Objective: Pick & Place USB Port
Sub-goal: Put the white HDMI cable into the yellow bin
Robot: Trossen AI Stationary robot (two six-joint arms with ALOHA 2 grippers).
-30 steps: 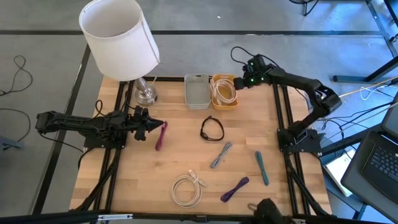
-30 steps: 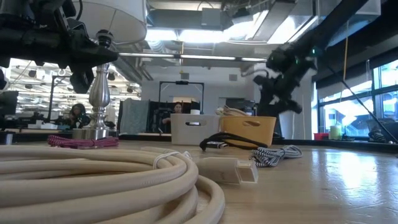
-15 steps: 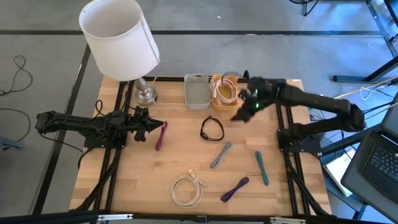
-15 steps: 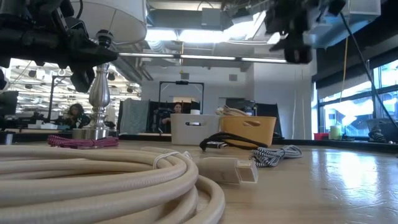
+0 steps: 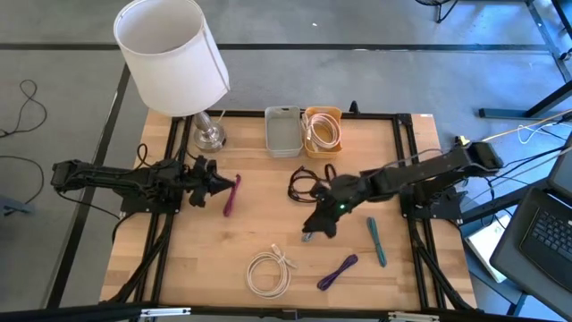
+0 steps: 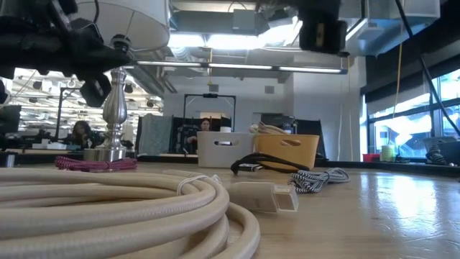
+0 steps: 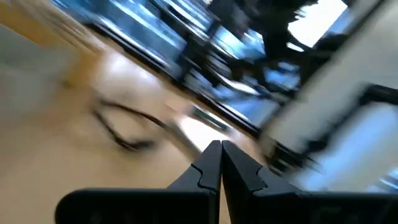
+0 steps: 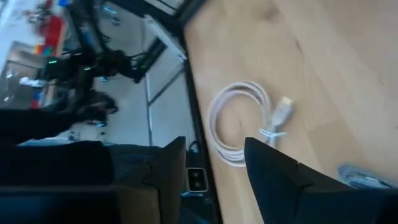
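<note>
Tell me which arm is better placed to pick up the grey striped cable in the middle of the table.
The right one. The right gripper hangs over the grey striped cable with its fingers open, while the left gripper sits shut far across the table beside the magenta cable.

Right arm's stretched high over mid-table with the right gripper (image 5: 323,216) fingers apart, left gripper (image 5: 217,180) pinched closed at the left side.

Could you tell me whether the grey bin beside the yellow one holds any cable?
No, the grey bin looks empty in the high view, while the yellow bin beside it holds a coiled cream cable.
</note>
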